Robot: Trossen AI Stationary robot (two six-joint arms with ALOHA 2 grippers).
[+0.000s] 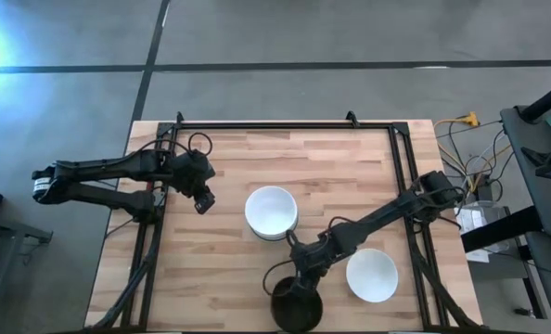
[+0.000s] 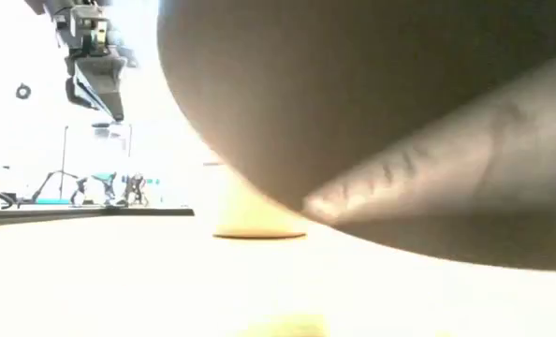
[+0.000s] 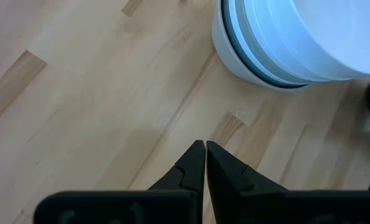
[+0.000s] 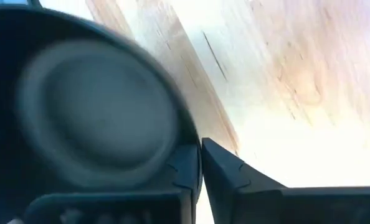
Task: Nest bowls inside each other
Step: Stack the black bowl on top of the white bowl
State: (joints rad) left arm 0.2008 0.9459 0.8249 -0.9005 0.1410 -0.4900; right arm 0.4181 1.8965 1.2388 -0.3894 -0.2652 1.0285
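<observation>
A dark bowl (image 1: pixel 296 308) sits at the table's near edge, and my right gripper (image 1: pixel 300 271) is shut on its far rim. In the low view this dark bowl (image 2: pixel 400 112) fills most of the picture. A stack of nested bowls (image 1: pixel 272 212), white on top, stands on its base mid-table; in the left wrist view the stack (image 3: pixel 284 43) shows a dark rim between its layers. A single white bowl (image 1: pixel 371 275) stands right of the dark one. My left gripper (image 1: pixel 204 199) hovers shut left of the stack, touching nothing. My right gripper (image 4: pixel 201 149) pinches the dark bowl's rim (image 4: pixel 186 127), one finger (image 4: pixel 184 163) inside the bowl and the other outside it. The fingers come from above and from the far side. Whether the bowl's base rests on the table I cannot tell.
A black frame rail (image 1: pixel 285 125) runs along the table's far edge and down both sides. Bare wood (image 1: pixel 211 269) lies between my left gripper and the near edge. Cables and equipment (image 1: pixel 484 176) sit beyond the right rail.
</observation>
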